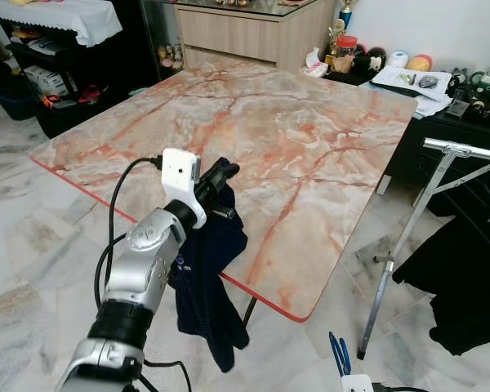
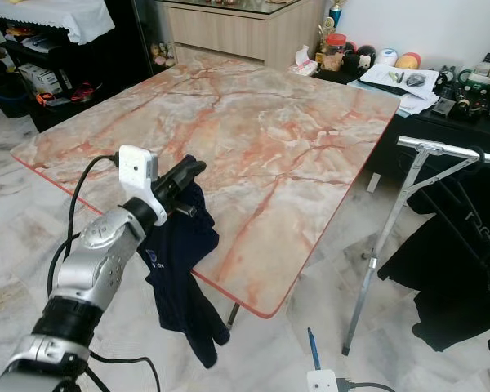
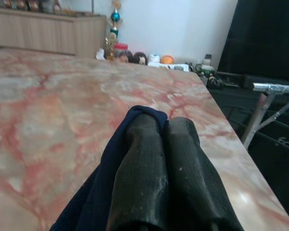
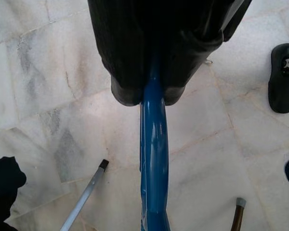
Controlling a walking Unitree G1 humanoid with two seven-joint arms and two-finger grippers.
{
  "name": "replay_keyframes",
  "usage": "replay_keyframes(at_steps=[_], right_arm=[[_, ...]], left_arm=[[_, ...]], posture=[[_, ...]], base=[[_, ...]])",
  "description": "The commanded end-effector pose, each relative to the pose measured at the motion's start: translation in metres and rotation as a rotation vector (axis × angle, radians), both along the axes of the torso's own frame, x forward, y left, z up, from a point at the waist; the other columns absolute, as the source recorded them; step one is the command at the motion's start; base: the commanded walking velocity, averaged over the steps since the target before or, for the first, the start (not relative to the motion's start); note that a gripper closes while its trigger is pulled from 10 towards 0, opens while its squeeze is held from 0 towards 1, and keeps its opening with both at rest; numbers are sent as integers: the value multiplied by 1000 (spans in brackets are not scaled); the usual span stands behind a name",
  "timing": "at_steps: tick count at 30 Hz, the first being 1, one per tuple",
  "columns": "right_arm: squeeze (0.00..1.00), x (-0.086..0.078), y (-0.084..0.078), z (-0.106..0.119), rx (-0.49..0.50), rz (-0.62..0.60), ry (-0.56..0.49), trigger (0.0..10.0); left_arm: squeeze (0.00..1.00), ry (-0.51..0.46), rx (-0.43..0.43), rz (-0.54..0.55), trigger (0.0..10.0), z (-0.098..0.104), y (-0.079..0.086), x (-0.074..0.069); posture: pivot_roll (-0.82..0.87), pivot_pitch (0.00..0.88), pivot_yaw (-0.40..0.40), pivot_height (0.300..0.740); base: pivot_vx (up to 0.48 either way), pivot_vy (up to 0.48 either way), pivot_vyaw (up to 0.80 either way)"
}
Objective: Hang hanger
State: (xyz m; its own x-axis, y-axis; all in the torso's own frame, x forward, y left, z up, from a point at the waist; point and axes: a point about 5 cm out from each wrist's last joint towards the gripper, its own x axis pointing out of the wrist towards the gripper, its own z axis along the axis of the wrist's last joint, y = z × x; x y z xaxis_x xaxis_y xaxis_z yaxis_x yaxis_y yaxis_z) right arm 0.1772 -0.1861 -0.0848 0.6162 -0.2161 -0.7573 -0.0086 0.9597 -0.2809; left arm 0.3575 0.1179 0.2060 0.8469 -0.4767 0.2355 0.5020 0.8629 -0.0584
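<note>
Right gripper (image 4: pixel 147 94) clamped on blue hanger (image 4: pixel 153 159) jutting beyond its fingertips over the floor, left gripper (image 1: pixel 219 174) pinched together on dark garment (image 1: pixel 208 294) drooping beneath it at the bench (image 1: pixel 310 155) edge, rack (image 1: pixel 461 149) beyond

A large table (image 1: pixel 294 155) with a pink-and-cream marbled top and a thin red edge is shown, its surface bare. A dark navy garment (image 1: pixel 208 278) is seen hanging over its near edge, down toward the floor. The table is set on a floor (image 1: pixel 33 245) of pale grey-veined marble tiles. A metal drying rack (image 1: pixel 408 237) is stood on the floor just beside the table's right edge, with black clothing (image 1: pixel 465 278) hung from it.
</note>
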Motion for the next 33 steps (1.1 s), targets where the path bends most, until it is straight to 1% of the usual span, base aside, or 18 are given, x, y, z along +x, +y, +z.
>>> replay_keyframes(at_steps=[1,5,7,8,11,13,14,15,16,17,18,19,20,22,26,33], right_arm=[[0,-3,1,-2,4,1,13,10000],[0,-4,0,-2,3,2,14,10000],[0,-4,0,-2,3,3,15,10000],[0,-4,0,-2,3,4,17,10000],[0,-5,0,-2,3,5,19,10000],[0,-5,0,-2,3,5,20,10000],[0,-5,0,-2,3,5,20,10000],[0,-5,0,-2,3,4,19,10000],[0,-5,0,-2,4,4,19,10000],[0,-5,0,-2,4,3,19,10000],[0,-5,0,-2,4,3,19,10000],[0,-5,0,-2,4,2,19,10000],[0,-5,0,-2,4,2,19,10000],[0,-4,0,-2,4,1,20,10000],[0,-4,0,-2,5,-1,19,10000],[0,-4,1,-2,7,3,20,10000]], left_arm=[[0,-27,-4,5,0,8,1,-3],[0,-13,0,26,0,4,2,-9],[0,-6,-4,57,0,3,6,-11],[0,-12,8,80,0,2,9,-13],[0,-16,-19,122,0,2,15,-17],[0,-19,-17,135,78,1,16,-20],[0,-19,-16,138,7882,1,17,-21],[0,-24,-11,140,10000,1,16,-23],[0,-27,-7,141,10000,1,16,-24],[0,-40,25,141,10000,1,16,-26],[0,-40,25,141,10000,1,16,-26],[0,-55,64,143,10000,1,15,-27],[0,-55,64,143,10000,1,15,-27],[0,-68,108,154,10000,1,15,-29],[0,-69,108,164,10000,1,17,-30],[0,-63,94,151,10000,-1,14,-35]], posture=[[107,88,46,740],[108,88,45,740],[110,88,44,740],[111,88,43,740],[110,88,44,740],[108,85,45,740],[108,85,45,740],[106,84,45,740],[106,84,45,740],[106,82,46,740],[106,82,46,740],[106,81,47,740],[106,81,47,740],[107,76,49,740],[104,68,53,740],[103,54,54,740]], base=[[0,0,0],[0,0,0],[0,0,0],[0,0,0],[0,0,0],[0,0,0],[0,0,0],[0,0,0],[0,0,0],[0,0,0],[0,0,0],[0,0,0],[0,0,0],[0,0,0],[0,0,0],[0,0,0]])
